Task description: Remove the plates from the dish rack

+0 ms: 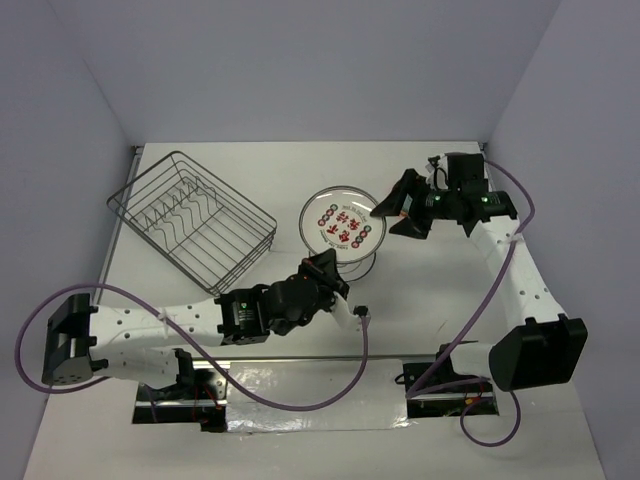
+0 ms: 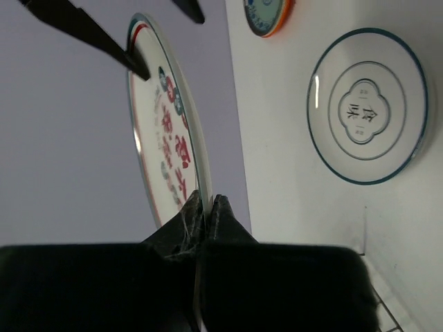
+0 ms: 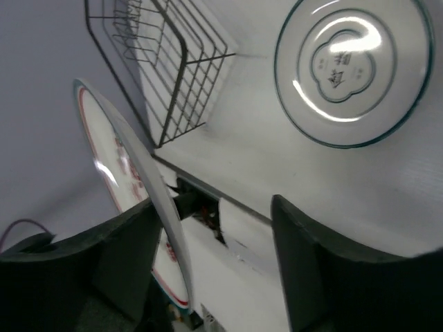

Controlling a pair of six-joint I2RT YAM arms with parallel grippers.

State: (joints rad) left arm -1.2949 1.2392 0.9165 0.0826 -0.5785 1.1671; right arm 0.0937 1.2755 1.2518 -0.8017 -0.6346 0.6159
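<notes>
My left gripper (image 2: 206, 205) is clamped on the near rim of the red-patterned white plate (image 1: 343, 228), held above the tabletop's middle, my right gripper (image 3: 213, 205) has its jaws apart around the plate's right rim, and the dish rack (image 1: 192, 222) sits toward the far left corner.

The dish rack (image 1: 195, 222) sits at the left rear of the table (image 1: 420, 300). Right of it a plate (image 1: 343, 227) hangs raised, seemingly above a second plate (image 2: 367, 104) lying flat.
</notes>
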